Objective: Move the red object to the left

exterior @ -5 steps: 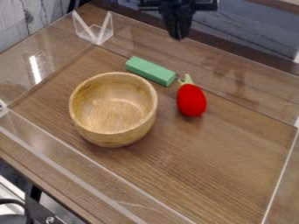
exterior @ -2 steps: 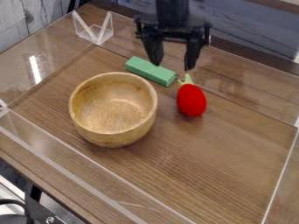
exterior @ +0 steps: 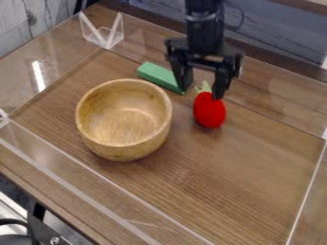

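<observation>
You are looking at a wooden desk [exterior: 217, 182] fenced by low clear walls [exterior: 153, 225]. The red object [exterior: 209, 111] lies on the desk right of centre, nearer the far edge than the near one, with its pale stem top pointing toward the far edge. The gripper [exterior: 206, 83] hangs pointing down just above and behind that stem end, its dark fingers [exterior: 228, 82] spread wide apart and holding nothing. You cannot tell from this view whether the fingertips touch the fruit; the right-hand finger ends close beside its top.

Just left of the gripper, a flat green block [exterior: 163, 75] lies on the desk, angled, with one end partly behind the left-hand finger. Nearer you and further left sits a round wooden bowl [exterior: 122, 119], upright and with nothing in it, apart from both the block and the red object. At the far left corner a small clear folded piece [exterior: 102, 33] stands on the wall's edge.
</observation>
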### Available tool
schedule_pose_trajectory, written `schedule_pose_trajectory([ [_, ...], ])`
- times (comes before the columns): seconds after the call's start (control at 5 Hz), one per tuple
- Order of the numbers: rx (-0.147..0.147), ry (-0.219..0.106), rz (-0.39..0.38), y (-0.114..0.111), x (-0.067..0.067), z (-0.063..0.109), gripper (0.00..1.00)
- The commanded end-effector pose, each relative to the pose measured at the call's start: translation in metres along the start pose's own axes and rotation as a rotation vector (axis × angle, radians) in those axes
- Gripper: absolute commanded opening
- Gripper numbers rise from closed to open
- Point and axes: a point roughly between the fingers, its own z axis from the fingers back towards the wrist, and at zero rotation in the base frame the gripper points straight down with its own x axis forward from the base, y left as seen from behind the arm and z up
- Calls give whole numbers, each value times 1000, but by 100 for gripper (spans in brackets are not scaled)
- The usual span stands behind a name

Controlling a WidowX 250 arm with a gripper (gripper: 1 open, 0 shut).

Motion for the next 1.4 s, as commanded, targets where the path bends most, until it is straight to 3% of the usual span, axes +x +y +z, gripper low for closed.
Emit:
schedule_pose_trajectory([
  [0.0, 5, -26, -21, -3, 9, -2, 100],
  [0.2, 5, -9, -76, -5, 2, -16, 0],
  [0.4, 2, -18, -131, -5, -3, -12, 0],
  [0.8, 12, -118, -36, 8, 2, 36, 0],
  [1.0, 28, -174, 22, 20, -6, 67, 0],
  [1.2, 42, -208, 78, 35, -15, 90, 0],
])
